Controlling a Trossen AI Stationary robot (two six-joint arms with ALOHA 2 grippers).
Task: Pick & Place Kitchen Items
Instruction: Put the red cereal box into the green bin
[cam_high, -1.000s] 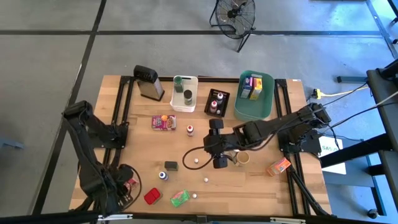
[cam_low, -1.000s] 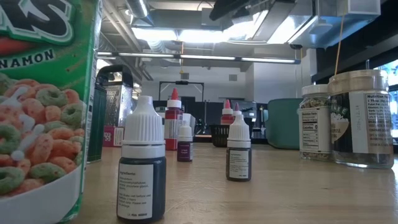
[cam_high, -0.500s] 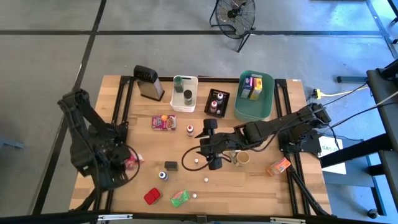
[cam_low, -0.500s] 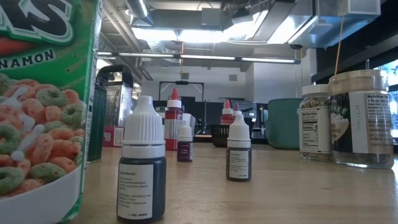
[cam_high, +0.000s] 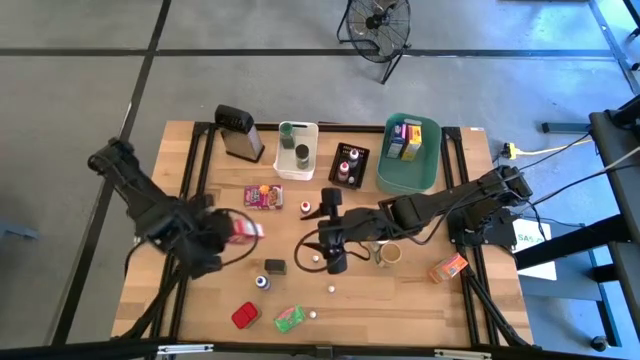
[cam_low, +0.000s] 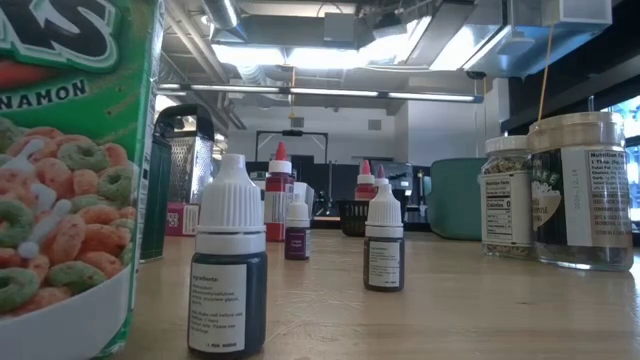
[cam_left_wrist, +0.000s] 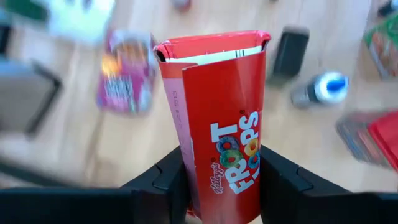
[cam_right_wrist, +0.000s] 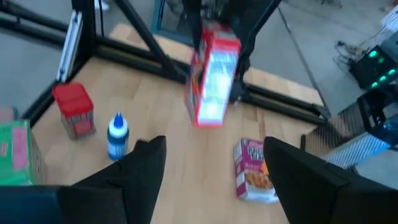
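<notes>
1 red Froot Loops box (cam_left_wrist: 221, 118), upright

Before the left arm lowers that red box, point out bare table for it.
Bare wood lies between the left gripper holding the red box and the pink packet, and along the front right, between the green packet and orange packet. The middle under the right gripper is crowded.

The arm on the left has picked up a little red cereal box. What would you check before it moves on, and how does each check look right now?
1. Left gripper clamps the small red Froot Loops box: ok.
2. Box lifted off the wooden table: ok.
3. Box square in the grip: not ok, tilted.
4. Right gripper away from the box: ok, open over mid-table.
5. Room in the teal bin: ok, two boxes inside.
6. Where the box goes: cannot tell.
</notes>
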